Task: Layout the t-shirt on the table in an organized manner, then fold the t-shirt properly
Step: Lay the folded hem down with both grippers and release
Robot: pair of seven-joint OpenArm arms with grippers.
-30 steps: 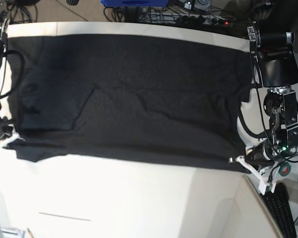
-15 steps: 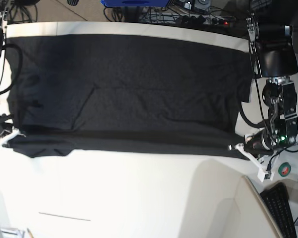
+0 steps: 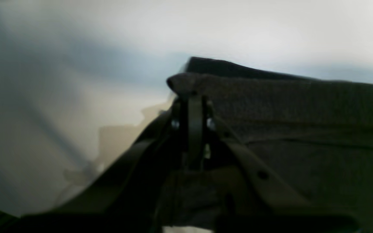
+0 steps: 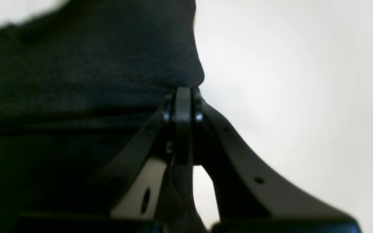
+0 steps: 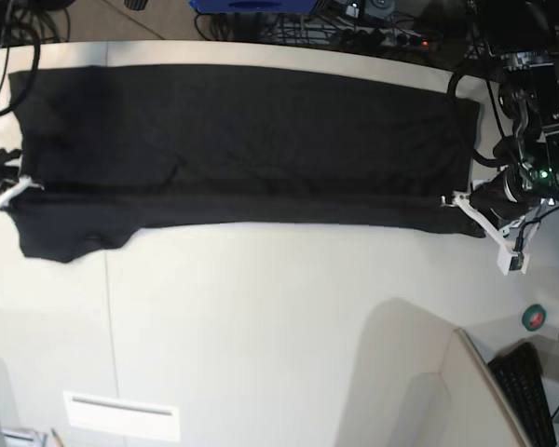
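The black t-shirt [image 5: 242, 130] lies as a long band across the far half of the table [image 5: 261, 317], its near edge doubled over along a straight fold line; no print shows. A sleeve [image 5: 65, 237] sticks out at the left near corner. My left gripper [image 5: 452, 200] is shut on the shirt's right near corner. My right gripper [image 5: 23, 184] is shut on the left near corner. In the left wrist view the gripper [image 3: 191, 97] pinches a cloth fold of the t-shirt [image 3: 303, 113]. In the right wrist view the gripper [image 4: 183, 94] pinches the t-shirt [image 4: 76, 81] edge.
A small white rectangular plate [image 5: 121, 416] lies near the front left. A raised white panel [image 5: 419, 372] stands at the front right, with a keyboard [image 5: 531, 396] and a green tape roll [image 5: 534, 317] beyond the table edge. Cables run behind the far edge.
Both grippers have carried the shirt's near edge toward the far side of the table. The fold line has moved well back, and the visible cloth band is now narrower.
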